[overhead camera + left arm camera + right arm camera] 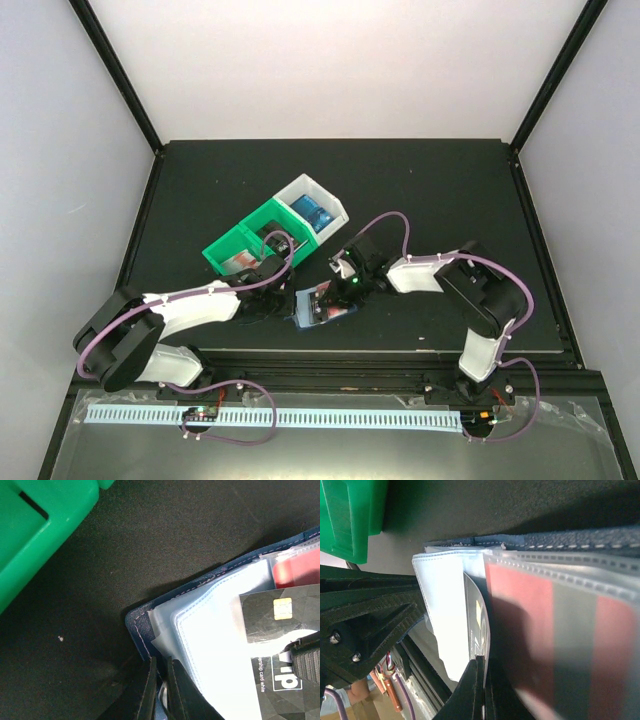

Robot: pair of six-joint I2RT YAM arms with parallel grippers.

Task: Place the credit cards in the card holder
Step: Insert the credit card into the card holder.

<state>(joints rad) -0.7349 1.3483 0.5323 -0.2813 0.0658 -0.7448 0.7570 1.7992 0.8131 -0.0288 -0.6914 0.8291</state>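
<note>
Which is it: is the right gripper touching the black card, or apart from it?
Touching. In the right wrist view, the edge of the black card runs straight down into the pinched fingertips of the right gripper, with no gap.

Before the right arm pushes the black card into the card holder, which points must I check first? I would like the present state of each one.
1. Card holder lies open on the table: ok.
2. Left gripper pinches the holder's near corner, by the clear sleeves: ok.
3. Right gripper is shut on the black card: ok.
4. The black card's leading edge is inside a sleeve mouth: cannot tell.
5. Red-and-white card sits inside its own sleeve: ok.
6. Green bin stands apart from the holder: ok.
</note>
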